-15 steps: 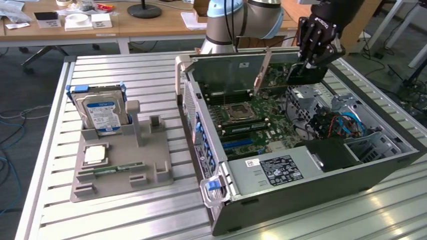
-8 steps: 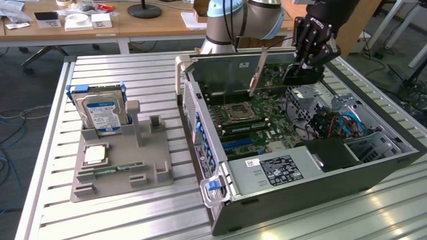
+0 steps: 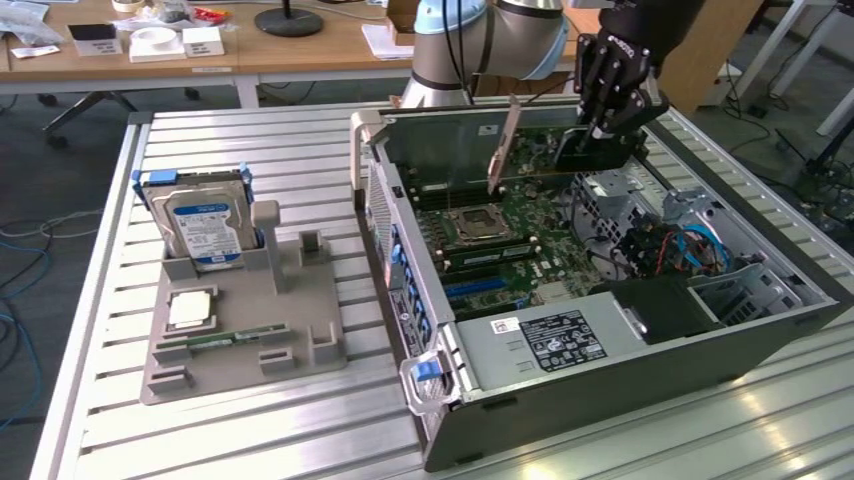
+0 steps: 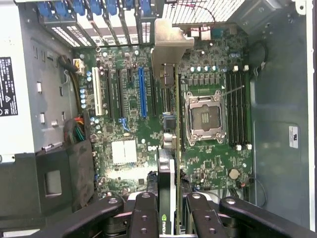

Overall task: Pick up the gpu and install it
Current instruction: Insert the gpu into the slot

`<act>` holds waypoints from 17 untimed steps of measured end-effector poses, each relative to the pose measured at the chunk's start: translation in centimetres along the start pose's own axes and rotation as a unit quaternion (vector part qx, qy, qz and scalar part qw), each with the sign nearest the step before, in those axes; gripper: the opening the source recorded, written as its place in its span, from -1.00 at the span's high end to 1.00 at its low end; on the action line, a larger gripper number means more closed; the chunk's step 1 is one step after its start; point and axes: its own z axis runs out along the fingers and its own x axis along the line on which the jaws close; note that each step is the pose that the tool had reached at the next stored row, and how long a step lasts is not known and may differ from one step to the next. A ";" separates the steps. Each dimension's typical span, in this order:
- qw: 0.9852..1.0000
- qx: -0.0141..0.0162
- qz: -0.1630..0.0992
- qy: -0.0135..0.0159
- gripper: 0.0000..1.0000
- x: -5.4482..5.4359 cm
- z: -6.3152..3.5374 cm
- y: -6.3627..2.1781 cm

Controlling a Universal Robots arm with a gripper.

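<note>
Upper right of the exterior view: tool [image 3: 611, 120] hangs over the open computer case [image 3: 614, 400], fingers clamped on the gpu [image 3: 585, 155]. The card is held on edge, with its black fan block just under the fingers and its metal bracket [image 3: 503, 145] at the end further left in frame. The gpu is above the motherboard [image 3: 497, 255], beyond the CPU socket [image 3: 478, 222]; cannot tell whether its lower edge touches a slot.

Wrist view: tool [image 4: 171, 218] grips both faces of the gpu [image 4: 177, 148], seen edge-on between the blue slot [image 4: 141, 91] and the CPU socket [image 4: 204, 116].

Left of the exterior view, on the slatted table [image 3: 267, 440]: a grey fixture [image 3: 300, 340] holds a hard drive [image 3: 203, 228] standing upright and a RAM stick [image 3: 220, 340] standing on its long edge.
</note>
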 end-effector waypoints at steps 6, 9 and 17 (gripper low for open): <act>1.000 0.000 0.000 0.000 0.46 0.0 0.00 0.00; 1.000 0.000 0.000 0.000 0.46 0.0 0.00 0.06; 1.000 0.000 0.000 0.000 0.46 0.1 0.01 0.78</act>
